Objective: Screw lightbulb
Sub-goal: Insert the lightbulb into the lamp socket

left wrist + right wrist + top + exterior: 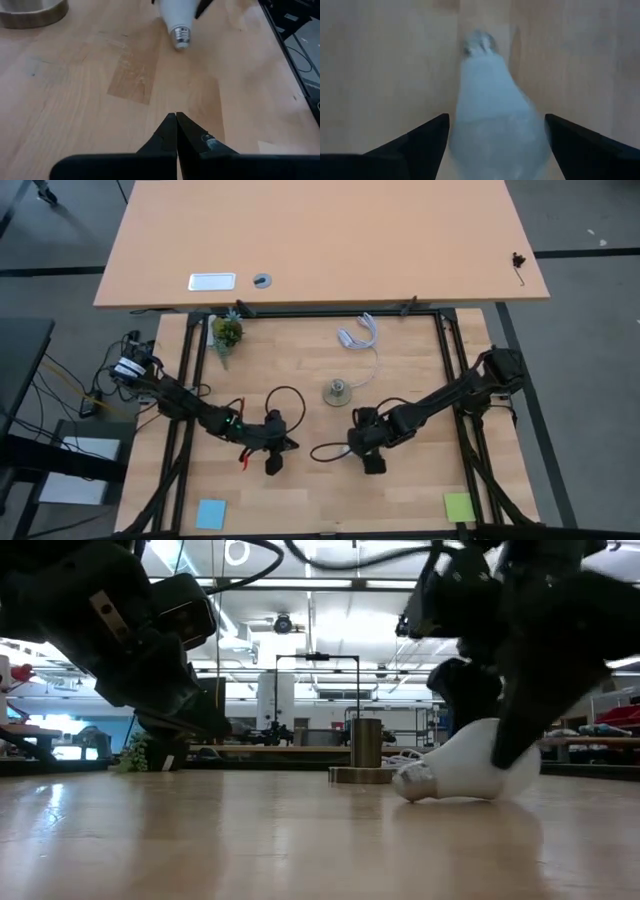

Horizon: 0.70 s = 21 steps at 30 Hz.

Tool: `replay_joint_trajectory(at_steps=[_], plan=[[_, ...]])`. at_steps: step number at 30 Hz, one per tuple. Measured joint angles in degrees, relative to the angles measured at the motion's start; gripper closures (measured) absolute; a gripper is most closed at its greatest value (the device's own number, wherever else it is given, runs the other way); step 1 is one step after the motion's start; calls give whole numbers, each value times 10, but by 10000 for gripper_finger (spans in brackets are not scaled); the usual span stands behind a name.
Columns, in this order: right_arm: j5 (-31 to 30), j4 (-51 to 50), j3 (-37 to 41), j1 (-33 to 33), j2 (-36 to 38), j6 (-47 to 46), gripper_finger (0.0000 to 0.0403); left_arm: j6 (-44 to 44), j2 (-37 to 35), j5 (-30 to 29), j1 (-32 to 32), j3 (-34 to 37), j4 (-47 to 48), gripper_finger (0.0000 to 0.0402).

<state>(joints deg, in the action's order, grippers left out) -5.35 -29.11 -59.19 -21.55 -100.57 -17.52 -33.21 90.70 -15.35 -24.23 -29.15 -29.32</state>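
The white lightbulb (468,770) lies on its side on the wooden table, resting on its rounded head, with its greyish screw base (412,780) pointing toward my left gripper. My right gripper (497,145) comes down from above, open, one finger on each side of the bulb's head. My left gripper (176,117) is shut and holds nothing. It hovers over bare wood a short way from the bulb (175,15), pointing at it. In the high view my right gripper (372,460) covers the bulb. The round metal socket (338,392) stands just beyond both grippers. My right gripper's fingers (427,142) stand close against both sides of the bulb's rounded head (495,135), coming from above and slanting along the bulb. I cannot tell whether they touch it. The bulb lies flat on the table.
A coiled white cable (358,335) runs from the far side to the socket. A small green plant (227,332) stands at the far left. A blue note (211,513) and a green note (458,506) lie at the near edge. Black frame rails (450,350) border the table.
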Motion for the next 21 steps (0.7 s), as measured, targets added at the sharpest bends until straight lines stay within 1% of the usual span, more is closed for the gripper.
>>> replay_joint_trajectory(at_steps=[5,9,16,19,21], plan=[[-9,12,-1,2,-16,39,72,0,0,2,3,0,-1,402],[-10,6,0,3,-25,52,79,0,0,3,3,0,-6,402],[-10,5,-1,3,-23,52,116,0,0,4,9,0,-43,400],[-10,-7,-8,3,-22,51,121,0,0,5,15,0,-58,391],[-10,-16,-18,3,-22,51,115,0,0,5,18,0,-64,380]])
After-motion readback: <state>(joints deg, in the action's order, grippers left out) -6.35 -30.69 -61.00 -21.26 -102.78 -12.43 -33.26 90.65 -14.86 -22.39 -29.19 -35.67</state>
